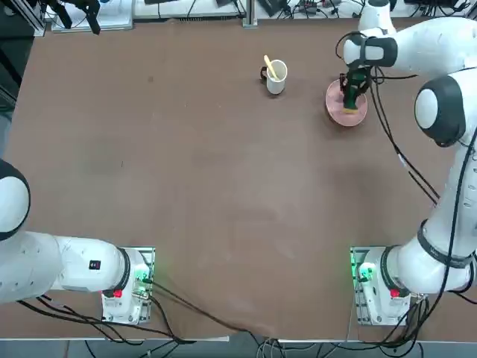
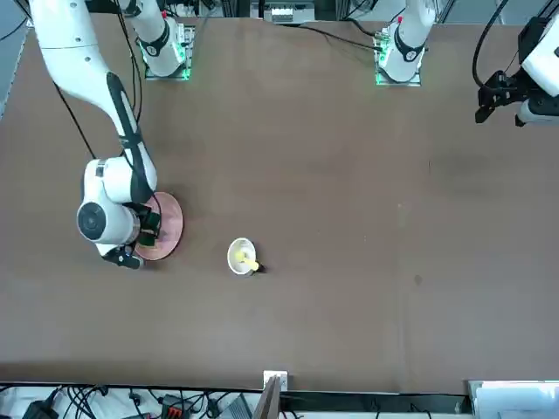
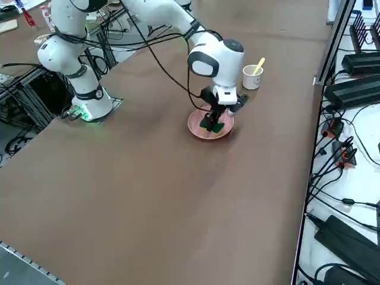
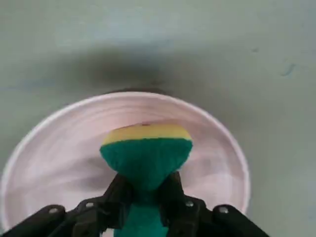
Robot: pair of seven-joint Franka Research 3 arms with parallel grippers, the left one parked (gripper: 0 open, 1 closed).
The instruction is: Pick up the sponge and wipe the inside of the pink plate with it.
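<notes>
The pink plate (image 1: 341,112) lies at the far right of the table, also seen in the front view (image 2: 168,223) and the side view (image 3: 199,127). My right gripper (image 1: 352,95) hangs straight over it, shut on the sponge (image 4: 146,151). In the wrist view the sponge is squeezed between the black fingers (image 4: 118,193), green face toward the camera, yellow layer at its far end, above the plate's inside (image 4: 64,148). From the side, the sponge (image 3: 214,125) reaches down to the plate; whether it touches the plate cannot be told.
A white mug (image 1: 276,77) holding a yellow utensil stands to the left of the plate, a short gap away, also visible in the side view (image 3: 252,76). Brown tabletop (image 1: 209,186) spreads toward the bases.
</notes>
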